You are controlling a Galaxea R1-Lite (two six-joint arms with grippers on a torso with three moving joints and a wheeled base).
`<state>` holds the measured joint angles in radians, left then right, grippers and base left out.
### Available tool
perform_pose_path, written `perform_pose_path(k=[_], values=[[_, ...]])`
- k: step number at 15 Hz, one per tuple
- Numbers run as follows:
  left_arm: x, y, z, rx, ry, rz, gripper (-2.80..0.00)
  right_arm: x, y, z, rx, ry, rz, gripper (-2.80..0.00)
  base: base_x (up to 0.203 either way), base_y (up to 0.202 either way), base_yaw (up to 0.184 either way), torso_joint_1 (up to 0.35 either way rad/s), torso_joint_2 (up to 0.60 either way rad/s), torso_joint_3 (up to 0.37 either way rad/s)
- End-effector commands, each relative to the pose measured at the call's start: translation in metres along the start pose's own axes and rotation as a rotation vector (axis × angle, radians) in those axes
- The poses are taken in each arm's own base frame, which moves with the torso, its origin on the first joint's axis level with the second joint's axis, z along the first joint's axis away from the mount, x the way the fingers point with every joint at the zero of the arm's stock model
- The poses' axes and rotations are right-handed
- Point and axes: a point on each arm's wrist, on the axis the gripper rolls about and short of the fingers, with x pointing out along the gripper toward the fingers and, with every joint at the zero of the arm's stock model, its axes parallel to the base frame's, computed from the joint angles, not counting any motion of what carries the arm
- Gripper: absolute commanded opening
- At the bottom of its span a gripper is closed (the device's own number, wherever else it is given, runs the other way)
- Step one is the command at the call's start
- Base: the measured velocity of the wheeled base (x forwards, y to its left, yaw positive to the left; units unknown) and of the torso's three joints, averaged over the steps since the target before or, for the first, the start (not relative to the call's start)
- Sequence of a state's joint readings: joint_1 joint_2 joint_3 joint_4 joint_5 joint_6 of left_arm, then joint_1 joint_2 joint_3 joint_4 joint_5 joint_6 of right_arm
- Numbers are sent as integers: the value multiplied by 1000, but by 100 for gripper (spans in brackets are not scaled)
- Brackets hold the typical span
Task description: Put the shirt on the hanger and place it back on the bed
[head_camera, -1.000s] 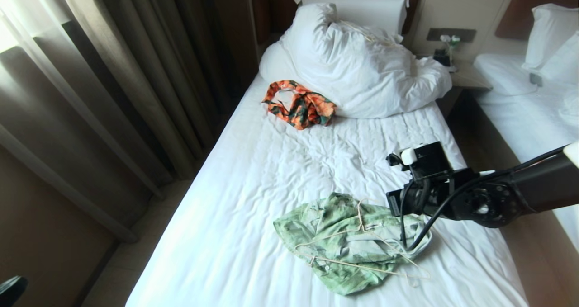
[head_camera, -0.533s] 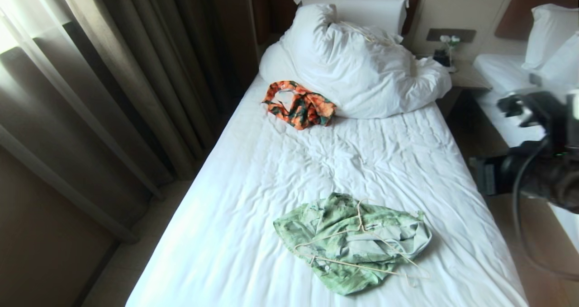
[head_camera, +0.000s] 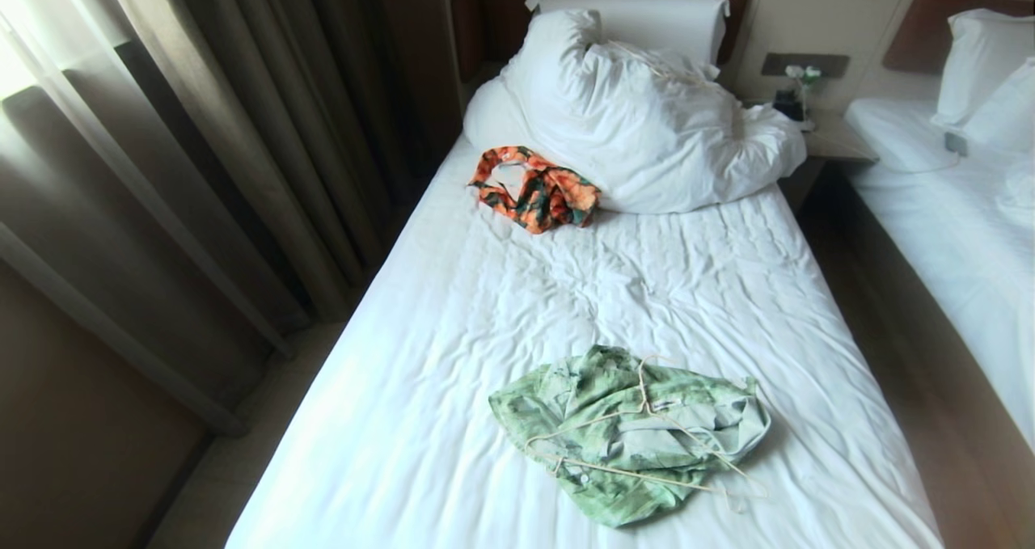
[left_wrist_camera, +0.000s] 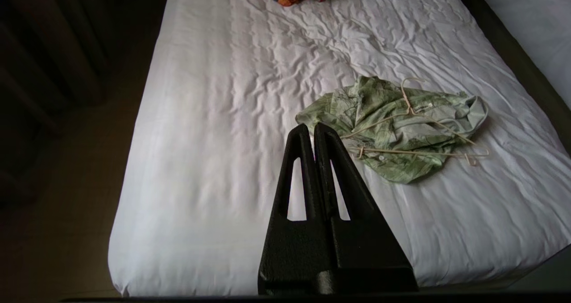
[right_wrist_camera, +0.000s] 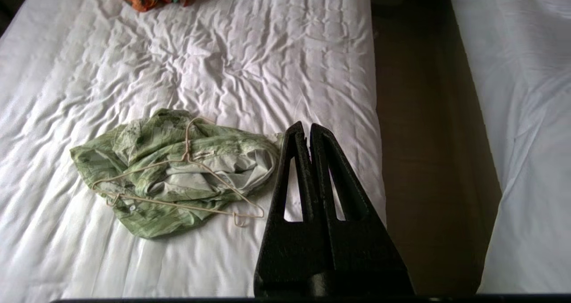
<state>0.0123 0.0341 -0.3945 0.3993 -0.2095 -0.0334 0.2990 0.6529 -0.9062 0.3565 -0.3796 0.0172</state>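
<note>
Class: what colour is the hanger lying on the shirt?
Cream-white hanger; clearest in the right wrist view.

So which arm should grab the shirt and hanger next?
Probably the right. The shirt and hanger lie toward the right side of the bed, nearer that arm. The right tool and left tool are both shut and touch nothing.

Hanger (head_camera: 647, 444) partly sunk in folds of the crumpled shirt (head_camera: 623, 436); shirt's collar and buttons indistinct; second bed (head_camera: 954, 234) cut by right edge; nightstand items (head_camera: 796, 88) too small to identify
</note>
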Motion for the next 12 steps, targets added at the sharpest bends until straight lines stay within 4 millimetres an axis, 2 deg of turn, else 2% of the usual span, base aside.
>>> perform_pose_path(k=[1,4,8,12], values=[[2,1,-13,5,11,25,-280,-45,-16,-14,49,-117,-47,-280,0,0,0,0,0,0],[12,6,-27,7,37,124,-280,-74,-15,-39,59,-139,-161,-280,0,0,0,0,0,0],[28,13,-50,58,42,236,-280,-103,-8,-75,53,-170,-86,-280,0,0,0,0,0,0],[37,15,-61,107,13,208,-280,-98,-3,-128,38,-144,68,-280,0,0,0,0,0,0]])
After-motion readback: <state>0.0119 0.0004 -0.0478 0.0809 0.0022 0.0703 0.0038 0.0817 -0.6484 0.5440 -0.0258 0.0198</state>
